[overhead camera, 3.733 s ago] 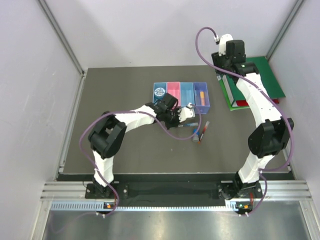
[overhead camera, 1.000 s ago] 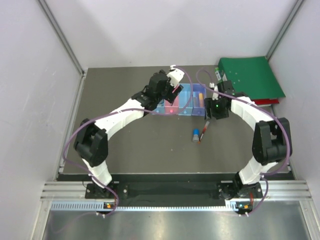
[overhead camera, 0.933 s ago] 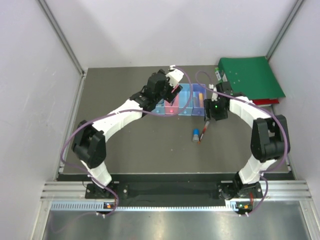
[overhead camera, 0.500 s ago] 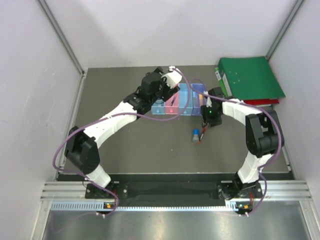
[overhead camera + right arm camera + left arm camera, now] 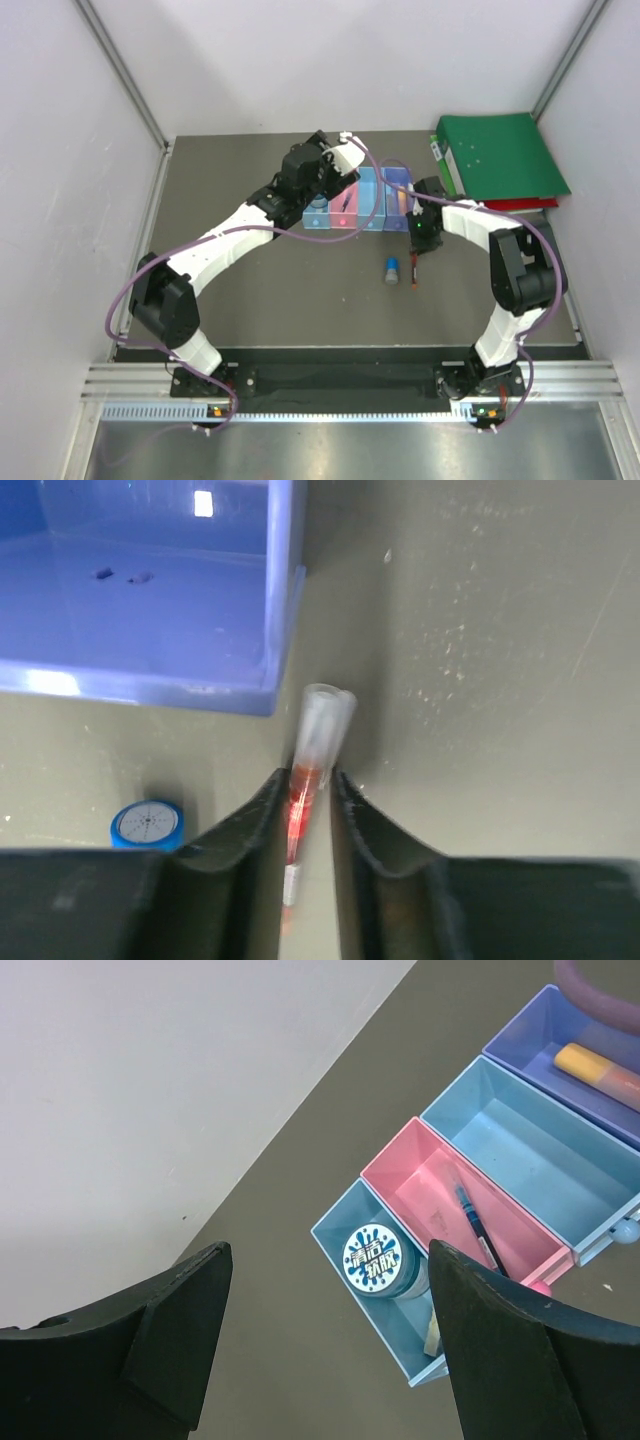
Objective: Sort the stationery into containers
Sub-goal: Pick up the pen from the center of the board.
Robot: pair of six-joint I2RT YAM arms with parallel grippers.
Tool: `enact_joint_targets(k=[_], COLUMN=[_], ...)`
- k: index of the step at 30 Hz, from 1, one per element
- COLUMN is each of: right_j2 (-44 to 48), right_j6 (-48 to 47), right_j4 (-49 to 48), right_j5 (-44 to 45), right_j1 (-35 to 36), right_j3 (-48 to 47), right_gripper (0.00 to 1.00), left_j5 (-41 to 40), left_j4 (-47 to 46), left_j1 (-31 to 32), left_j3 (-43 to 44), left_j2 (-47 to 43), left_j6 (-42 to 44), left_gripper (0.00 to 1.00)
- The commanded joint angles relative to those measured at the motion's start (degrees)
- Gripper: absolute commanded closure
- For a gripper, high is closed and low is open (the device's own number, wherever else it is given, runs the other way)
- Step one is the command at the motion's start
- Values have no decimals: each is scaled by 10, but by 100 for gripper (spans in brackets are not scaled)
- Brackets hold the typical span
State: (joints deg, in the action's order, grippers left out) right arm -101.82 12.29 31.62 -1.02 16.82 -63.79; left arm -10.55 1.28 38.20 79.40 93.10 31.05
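Observation:
My right gripper (image 5: 308, 795) is down at the table, shut around a thin red pen (image 5: 303, 790) that lies flat with its clear cap toward the purple bin (image 5: 150, 590). From above, the right gripper (image 5: 418, 244) sits just near of the bins, the red pen (image 5: 415, 270) poking out. A small blue cylinder (image 5: 391, 270) stands just left of it. My left gripper (image 5: 330, 1350) hangs open and empty above the bins. The blue bin (image 5: 335, 1230) holds a round blue disc (image 5: 372, 1258) and a tan eraser (image 5: 433, 1330). The pink bin (image 5: 400, 1165) holds a dark pen (image 5: 470, 1222). An orange-yellow highlighter (image 5: 600, 1065) lies in the purple bin.
The light blue bin (image 5: 530, 1155) shows nothing inside. Green binders (image 5: 500, 155) lie stacked at the back right, close behind my right arm. Grey walls enclose the dark table (image 5: 260, 290) on three sides.
My right gripper has moved left and down onto the red pen and its jaws have narrowed around it; the pen turned straighter. The left gripper has drifted slightly left above the bins.

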Motion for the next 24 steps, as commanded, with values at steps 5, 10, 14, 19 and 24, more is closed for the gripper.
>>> enact_joint_targets(k=[5,10,14,19,24], right_j2=[-33,-4,33,85,119], right_j6=[3,-13,-31,-39,-47], right_j4=[-13,-3,3,4,13], right_j5=[28,29,32,37,45], right_j1=[14,21,35,43,50], right_j3=[-8,-25,-31,-38,-48], right_gripper=[100,100,100,100,100], left_j5=[-9,-11,-7,-8,-6], left_j4=[-38,-42,-45,-46,-46], left_j1=[1,1,1,1,1], left_j3=[-1,-5,-12,-23,-28], left_j2=[-40,-38,-40,-42,-46], left_j6=[8,10,10,4,-10], left_gripper=[16,16,16,16,16])
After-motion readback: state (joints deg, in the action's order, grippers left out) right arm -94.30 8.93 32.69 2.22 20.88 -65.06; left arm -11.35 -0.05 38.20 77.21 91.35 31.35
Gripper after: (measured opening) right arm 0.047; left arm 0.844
